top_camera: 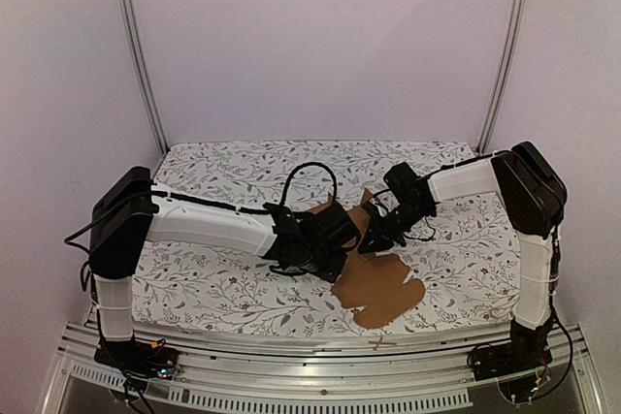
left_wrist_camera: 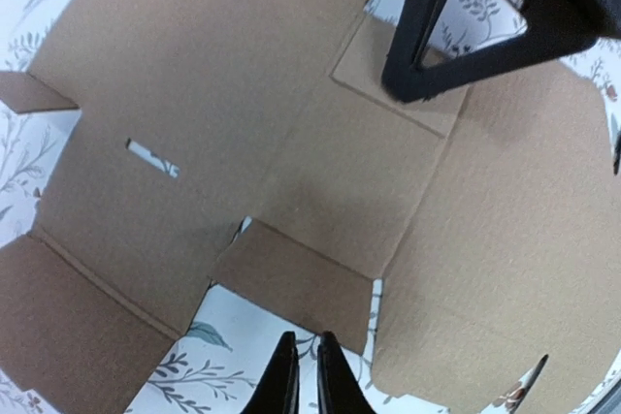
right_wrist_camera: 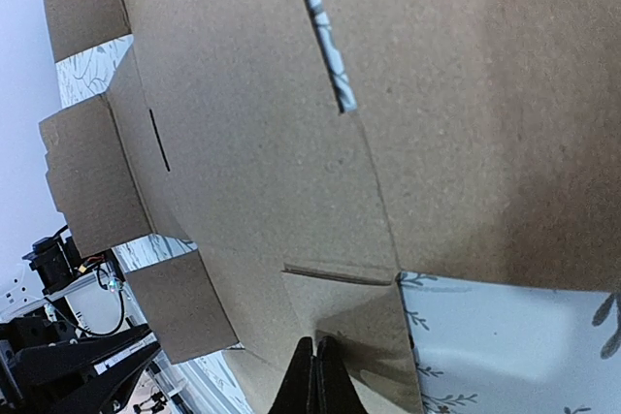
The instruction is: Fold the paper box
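The paper box (top_camera: 383, 288) lies as a flat brown cardboard sheet on the floral cloth, partly hidden under both wrists. In the left wrist view the paper box (left_wrist_camera: 291, 123) fills most of the frame. My left gripper (left_wrist_camera: 307, 341) hovers over bare cloth just short of a small side flap (left_wrist_camera: 291, 283), its fingers all but together and holding nothing. My right gripper (right_wrist_camera: 317, 344) is shut, its tips resting on a small flap (right_wrist_camera: 354, 312) of the paper box (right_wrist_camera: 291, 143). From the left wrist the right gripper's fingers (left_wrist_camera: 427, 65) show pressed on that flap.
A floral cloth (top_camera: 213, 269) covers the table. Metal frame posts (top_camera: 136, 46) stand at the back corners and a rail (top_camera: 320, 366) runs along the near edge. A black cable loop (top_camera: 309, 170) arches above the left wrist.
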Tool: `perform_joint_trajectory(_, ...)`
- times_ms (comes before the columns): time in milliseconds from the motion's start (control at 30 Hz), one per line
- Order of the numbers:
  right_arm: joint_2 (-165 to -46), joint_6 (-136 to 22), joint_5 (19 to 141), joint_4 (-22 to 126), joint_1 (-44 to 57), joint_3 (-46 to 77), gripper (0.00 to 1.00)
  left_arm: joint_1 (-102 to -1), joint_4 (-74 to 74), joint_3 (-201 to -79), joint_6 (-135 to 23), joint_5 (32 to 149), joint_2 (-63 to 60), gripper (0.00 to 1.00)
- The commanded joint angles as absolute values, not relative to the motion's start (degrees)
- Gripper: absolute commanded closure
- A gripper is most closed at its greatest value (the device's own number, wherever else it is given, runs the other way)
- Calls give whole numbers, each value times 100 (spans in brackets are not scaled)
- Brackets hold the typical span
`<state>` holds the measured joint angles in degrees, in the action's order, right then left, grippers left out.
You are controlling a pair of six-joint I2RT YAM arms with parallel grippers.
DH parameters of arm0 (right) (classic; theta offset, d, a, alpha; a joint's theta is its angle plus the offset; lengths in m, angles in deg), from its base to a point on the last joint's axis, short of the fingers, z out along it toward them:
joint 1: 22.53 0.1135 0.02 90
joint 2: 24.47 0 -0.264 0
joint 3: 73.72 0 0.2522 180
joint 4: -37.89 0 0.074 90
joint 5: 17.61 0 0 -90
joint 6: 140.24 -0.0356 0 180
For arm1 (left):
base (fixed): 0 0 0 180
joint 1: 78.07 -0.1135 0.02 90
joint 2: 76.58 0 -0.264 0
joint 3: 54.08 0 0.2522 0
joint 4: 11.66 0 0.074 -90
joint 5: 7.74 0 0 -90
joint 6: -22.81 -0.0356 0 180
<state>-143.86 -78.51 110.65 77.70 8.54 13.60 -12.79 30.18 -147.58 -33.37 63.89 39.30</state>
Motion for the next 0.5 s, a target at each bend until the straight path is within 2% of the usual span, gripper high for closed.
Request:
perform_joint_trajectory(0,-14861,-7852,10473,8057,854,1203,100,-1340,2494,-14946,-3465,6396,3882,91)
perform_joint_trajectory(333,-14910,-7820,10565,8048,764,1206,100,-1384,2504,-15129,-3551,6532,4062,90)
perform_joint_trajectory(467,-14935,-7827,10582,8046,748,1211,100,-1394,3163,-15185,-3577,6402,3878,90)
